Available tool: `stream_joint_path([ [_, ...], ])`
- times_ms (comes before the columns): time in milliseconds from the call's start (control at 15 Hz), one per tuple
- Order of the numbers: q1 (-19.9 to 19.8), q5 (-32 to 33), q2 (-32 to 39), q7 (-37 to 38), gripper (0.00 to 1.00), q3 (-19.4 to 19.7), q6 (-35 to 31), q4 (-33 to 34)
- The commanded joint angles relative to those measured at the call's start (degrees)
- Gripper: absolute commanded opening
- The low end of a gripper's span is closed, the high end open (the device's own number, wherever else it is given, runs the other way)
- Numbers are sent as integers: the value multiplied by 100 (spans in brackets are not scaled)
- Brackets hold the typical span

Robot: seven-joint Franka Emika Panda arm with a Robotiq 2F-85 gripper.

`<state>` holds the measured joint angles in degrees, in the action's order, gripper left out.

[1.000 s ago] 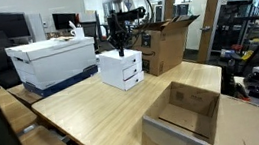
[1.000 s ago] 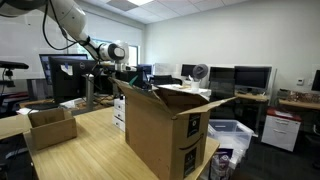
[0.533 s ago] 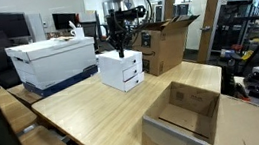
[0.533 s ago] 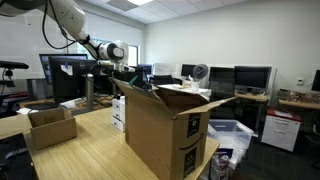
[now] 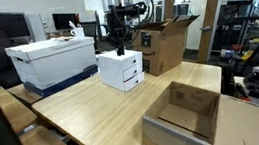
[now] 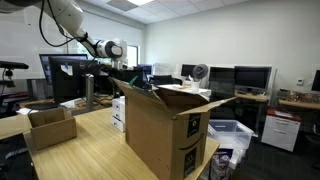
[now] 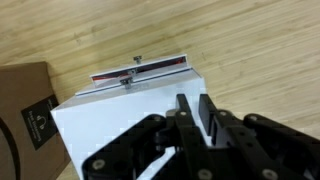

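At the near edge of the wooden table (image 5: 85, 114), in an exterior view, an open cardboard box (image 5: 181, 118) sits.

Past it, mid-table: white drawer unit (image 5: 121, 70), upright, well apart from that box. It has three drawer fronts on the side facing me.

Gripper (image 5: 117, 42) hangs straight down over the unit's top, very close above it. From this side I cannot tell if they touch.

Wrist view: gripper (image 7: 196, 108) sits over the white top (image 7: 110, 125) of the unit. Its dark fingers (image 7: 184, 112) stand close together with only a slim gap. Whether they pinch anything I cannot tell. Beyond the top's edge a narrow dark strip with a small knob (image 7: 131, 77) shows, and bare wood beyond that. A brown carton corner (image 7: 25, 110) is at the left of that view.

Beside the unit: white storage box (image 5: 52, 58) resting on a blue base.

Behind the unit: tall cardboard carton (image 5: 166, 43), flaps open. In an exterior view from the opposite side this carton (image 6: 165, 125) fills the foreground and hides most of the unit (image 6: 118, 110), and the arm (image 6: 70, 22) arches over from the upper left.

Far back: desks with monitors (image 6: 250, 76).
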<state>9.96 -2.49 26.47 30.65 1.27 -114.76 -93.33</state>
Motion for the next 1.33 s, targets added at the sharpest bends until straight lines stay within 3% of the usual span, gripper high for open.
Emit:
stream_joint_path([
  [0, -116, 0, -771, -330, 48, -45, -291, -804],
  [600, -582, -577, -1788, -1365, 98, -96, -998, -2329],
  [1267, -758, -444, -1432, -1838, 100, -83, -1416, -2591],
])
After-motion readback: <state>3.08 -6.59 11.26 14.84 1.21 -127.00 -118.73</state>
